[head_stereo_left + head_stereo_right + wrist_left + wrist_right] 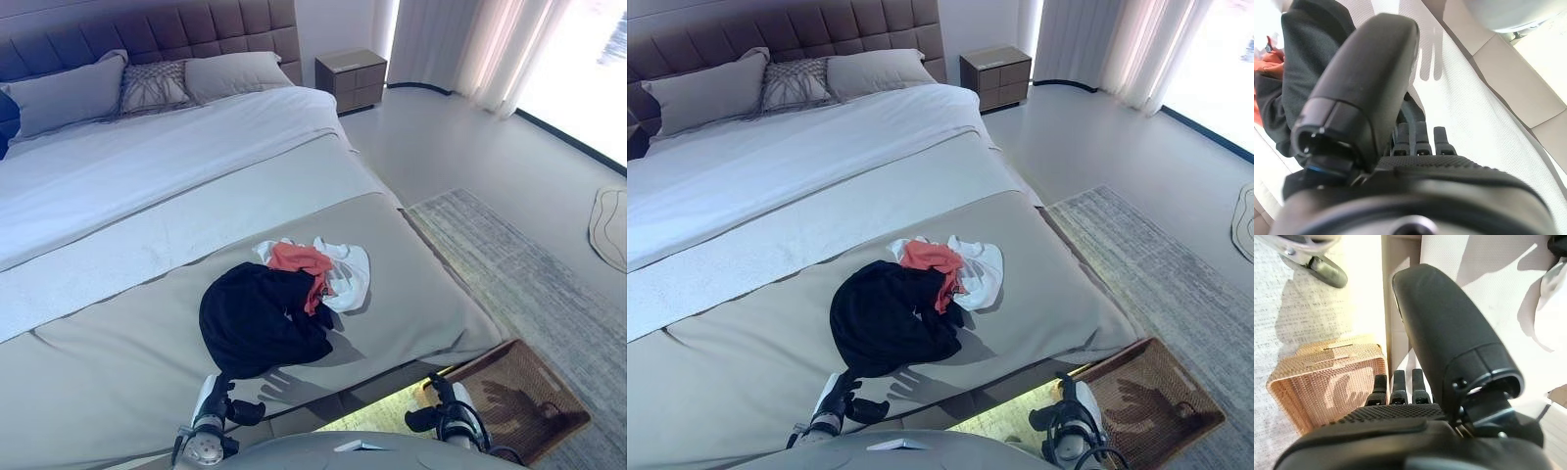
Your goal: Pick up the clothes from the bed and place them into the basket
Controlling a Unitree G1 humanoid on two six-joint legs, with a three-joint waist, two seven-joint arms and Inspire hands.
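The clothes, a black garment (263,321) with a red piece (300,262) and a white piece (348,272) bunched against it, all lie in one heap near the foot of the bed (118,352), so nothing is picked up and the whole task remains. The wicker basket (524,397) stands empty on the floor by the bed's corner. The left hand (211,411) hangs just short of the black garment and the right hand (446,411) beside the basket, fingers straight and holding nothing; no writing is readable.
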